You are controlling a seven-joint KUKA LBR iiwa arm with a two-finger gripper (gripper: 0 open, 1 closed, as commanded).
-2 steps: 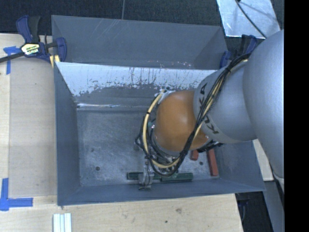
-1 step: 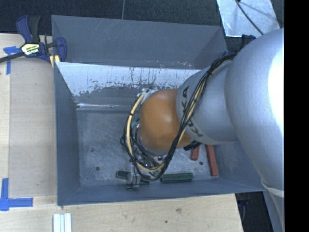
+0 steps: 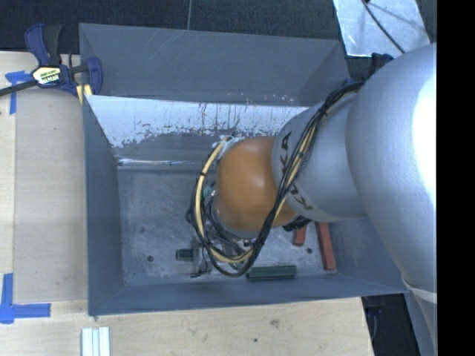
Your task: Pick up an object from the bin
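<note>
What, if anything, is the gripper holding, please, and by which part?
It cannot be told: the gripper is low over the bin floor, masked by the arm's orange cover and cables.

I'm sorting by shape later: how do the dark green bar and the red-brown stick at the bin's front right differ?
Colour: the green bar is dark green, the red-brown stick rusty red. Pose: the green bar lies along the bin's front wall; the red-brown stick points nearly straight at that wall. Place: the red-brown stick lies right of the green bar. Both are slim, straight and flat on the floor.
</note>
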